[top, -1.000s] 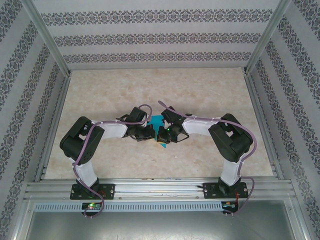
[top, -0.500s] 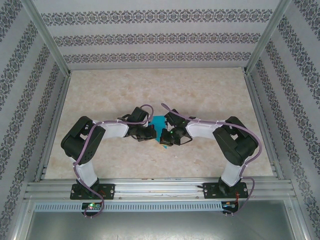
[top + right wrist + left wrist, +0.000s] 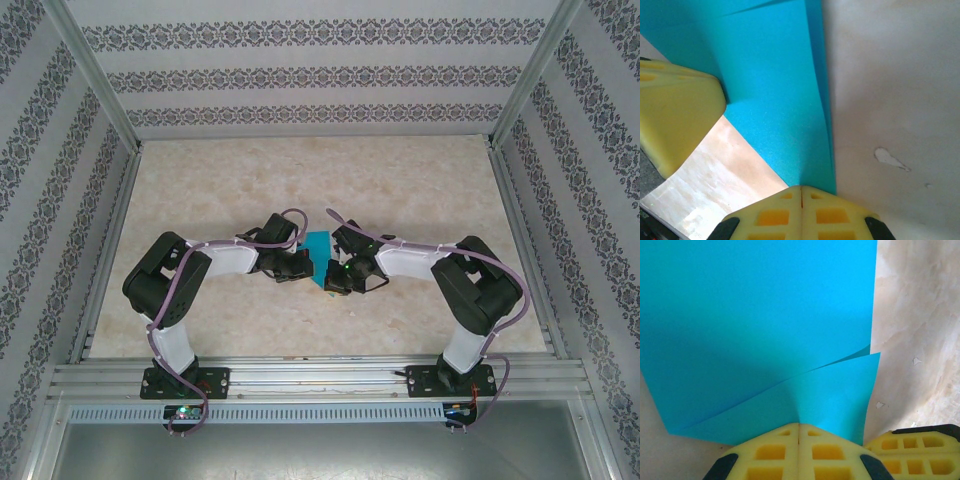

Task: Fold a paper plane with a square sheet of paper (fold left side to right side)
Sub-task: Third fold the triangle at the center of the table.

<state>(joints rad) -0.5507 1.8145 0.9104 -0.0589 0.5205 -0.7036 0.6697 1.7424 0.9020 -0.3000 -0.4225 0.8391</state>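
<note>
The square sheet of paper [image 3: 318,244] is bright turquoise and lies partly folded on the table between my two arms. In the left wrist view a folded-over layer of the sheet [image 3: 765,315] lies on a lower layer, with a slanted edge running across. My left gripper [image 3: 799,425] is shut, its yellow tips touching the paper's near edge. My right gripper [image 3: 801,188] is also shut, its tips resting at the sheet's [image 3: 780,100] doubled right edge near a corner. From above, the left gripper [image 3: 303,266] and the right gripper [image 3: 331,280] sit close together at the paper.
The beige marbled tabletop [image 3: 320,180] stretches beyond the paper. Patterned walls and metal rails [image 3: 320,375] enclose it. The left gripper's yellow finger [image 3: 675,115] appears beside the paper in the right wrist view, and the right gripper's finger [image 3: 912,450] in the left wrist view.
The right arm has shifted a little to the right and its gripper has slid slightly along the paper. The left arm has barely moved. Both grippers stay shut.
</note>
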